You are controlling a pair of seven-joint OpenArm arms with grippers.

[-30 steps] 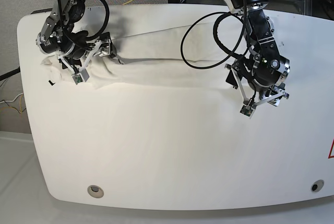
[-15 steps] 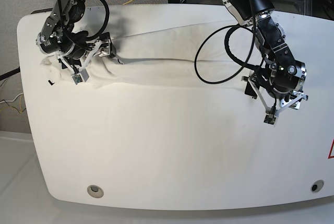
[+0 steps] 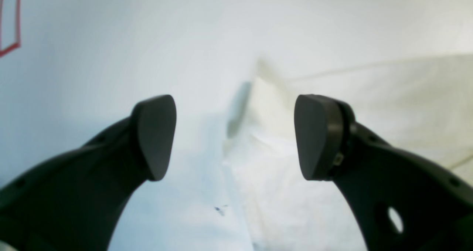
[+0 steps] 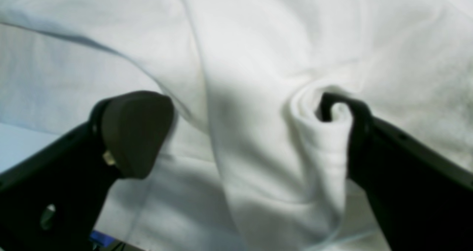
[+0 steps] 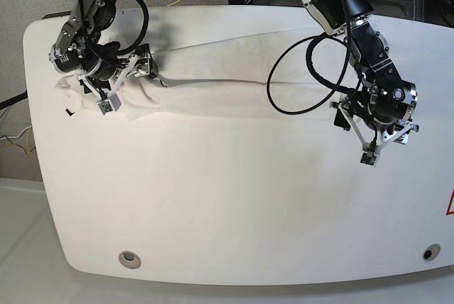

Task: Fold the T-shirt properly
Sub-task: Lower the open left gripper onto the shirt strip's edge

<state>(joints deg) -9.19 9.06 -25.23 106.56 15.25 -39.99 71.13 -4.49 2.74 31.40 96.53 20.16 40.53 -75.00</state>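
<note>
Since the earlier frame the left claw (image 5: 374, 141) has been carried outward — released, empty — beyond the T-shirt (image 5: 234, 84) edge; the right claw (image 4: 244, 132), spread wide, straddles bunched cloth. Both corners should be pinched before lifting.

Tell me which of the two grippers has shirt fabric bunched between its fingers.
The right gripper: a roll of the T-shirt sits between its open fingers. The left gripper hangs open at the shirt's edge, touching nothing.
</note>
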